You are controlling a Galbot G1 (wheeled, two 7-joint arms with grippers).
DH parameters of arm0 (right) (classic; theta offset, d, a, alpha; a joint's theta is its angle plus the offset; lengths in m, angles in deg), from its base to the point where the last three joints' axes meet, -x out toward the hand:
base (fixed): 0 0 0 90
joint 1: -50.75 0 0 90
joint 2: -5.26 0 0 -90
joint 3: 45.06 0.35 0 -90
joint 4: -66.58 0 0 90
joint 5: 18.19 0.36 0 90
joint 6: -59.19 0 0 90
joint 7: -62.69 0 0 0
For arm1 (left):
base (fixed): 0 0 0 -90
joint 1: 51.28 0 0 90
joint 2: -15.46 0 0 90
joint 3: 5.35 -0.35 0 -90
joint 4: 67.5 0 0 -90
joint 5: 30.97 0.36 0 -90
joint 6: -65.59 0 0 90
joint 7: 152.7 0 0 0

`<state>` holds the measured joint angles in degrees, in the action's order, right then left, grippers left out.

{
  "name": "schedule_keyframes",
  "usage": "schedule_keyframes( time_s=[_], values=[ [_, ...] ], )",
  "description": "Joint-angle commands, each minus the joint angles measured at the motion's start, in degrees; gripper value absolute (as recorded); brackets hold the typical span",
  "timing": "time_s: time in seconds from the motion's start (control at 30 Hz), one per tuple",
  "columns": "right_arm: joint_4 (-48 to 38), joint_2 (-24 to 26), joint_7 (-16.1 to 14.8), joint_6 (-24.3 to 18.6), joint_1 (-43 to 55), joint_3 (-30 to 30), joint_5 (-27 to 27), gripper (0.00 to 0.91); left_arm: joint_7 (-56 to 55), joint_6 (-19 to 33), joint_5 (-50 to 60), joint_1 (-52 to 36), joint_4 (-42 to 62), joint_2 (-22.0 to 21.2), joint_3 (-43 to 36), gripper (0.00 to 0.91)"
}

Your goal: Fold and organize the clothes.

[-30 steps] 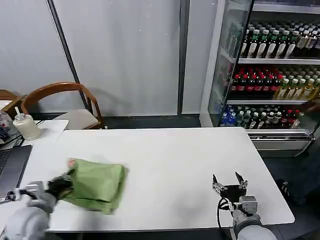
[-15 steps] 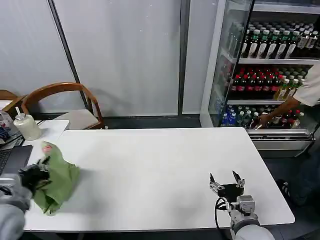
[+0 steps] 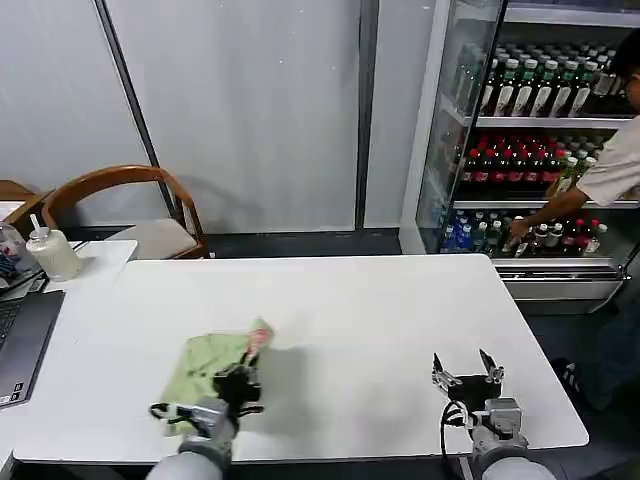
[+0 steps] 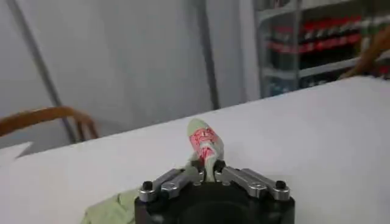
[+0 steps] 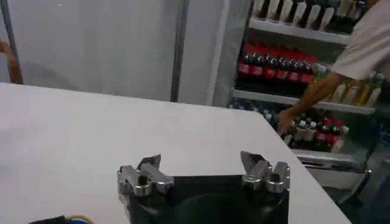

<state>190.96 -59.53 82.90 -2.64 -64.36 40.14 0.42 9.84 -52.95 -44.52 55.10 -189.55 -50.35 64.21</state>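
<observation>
Shirt pinched by left gripper, table

Polo shirt on table, front left.

The left end effector covers the near part of the green polo shirt, so its collar and buttons cannot be made out. In the left wrist view the shirt's lower folds run behind the end effector body.

One polo shirt, two claws (left, right).
</observation>
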Motion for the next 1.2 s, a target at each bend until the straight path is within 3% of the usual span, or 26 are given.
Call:
schedule_keyframes(
  time_s=[0.03, 0.27, 0.33, 0.37, 0.5, 0.77, 0.9, 1.07, 1.2],
  values=[
    [0.1, -0.4, 0.0, 0.1, -0.3, 1.0, -0.3, 0.907, -2.3, 1.2, 0.5, -8.0, 5.0, -6.5, -11.3, 0.02],
    [0.6, 0.5, -0.4, -0.1, 0.2, 3.1, -0.1, 0.907, -5.1, 1.8, -5.7, -11.5, 9.4, -7.9, -10.4, 0.02],
    [0.9, 0.9, 0.4, -0.3, 1.0, 3.9, 0.2, 0.907, -5.2, 1.6, -7.7, -11.8, 9.2, -7.9, -10.5, 0.071],
    [1.1, 1.5, 1.1, -4.8, 1.1, 3.7, 0.1, 0.907, -5.0, 2.6, -9.6, -11.9, 9.1, -7.8, -10.5, 0.907],
    [1.4, 3.4, -2.2, -3.6, 4.2, 5.3, -0.4, 0.907, -3.2, 5.1, -13.8, -11.8, 8.3, -7.5, -11.9, 0.907],
    [-2.1, 4.6, -4.6, -6.9, 9.4, 3.3, -1.8, 0.907, -0.2, 7.6, -15.1, -11.8, 6.2, -8.5, -14.0, 0.907],
    [-4.6, 4.5, -5.7, -10.0, 11.6, 1.9, -2.5, 0.907, 1.0, 8.1, -14.7, -13.2, 4.5, -7.8, -10.6, 0.907],
    [-7.2, 4.5, -6.7, -11.0, 14.0, 1.5, -3.0, 0.907, 2.9, 10.0, -10.5, -15.3, 4.0, -2.8, -2.8, 0.907],
    [-10.8, 3.8, -7.9, -12.3, 16.6, 0.3, -4.1, 0.907, 11.3, 19.5, -3.5, -14.0, 11.8, 6.1, 12.0, 0.907]
  ],
)
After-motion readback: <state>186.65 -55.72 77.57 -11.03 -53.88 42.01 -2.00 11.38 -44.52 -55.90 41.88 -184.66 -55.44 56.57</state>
